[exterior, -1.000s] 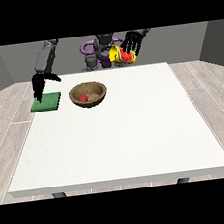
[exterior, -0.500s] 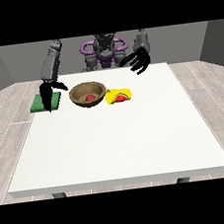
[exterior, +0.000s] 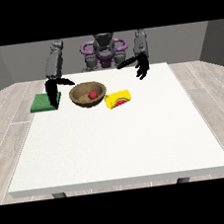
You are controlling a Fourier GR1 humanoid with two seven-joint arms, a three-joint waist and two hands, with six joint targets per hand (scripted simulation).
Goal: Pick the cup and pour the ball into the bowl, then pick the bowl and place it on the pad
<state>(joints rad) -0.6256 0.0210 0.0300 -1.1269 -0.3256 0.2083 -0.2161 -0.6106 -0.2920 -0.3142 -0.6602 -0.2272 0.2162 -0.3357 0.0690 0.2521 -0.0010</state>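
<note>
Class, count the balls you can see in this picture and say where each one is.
1. A red ball lies inside the bowl, between the green pad and the tipped cup. Another could be hidden inside the cup.

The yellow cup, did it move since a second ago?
Yes. The yellow cup was up in the hand at the view's right, behind the table's far edge. Now it lies on its side on the table, beside the bowl.
</note>
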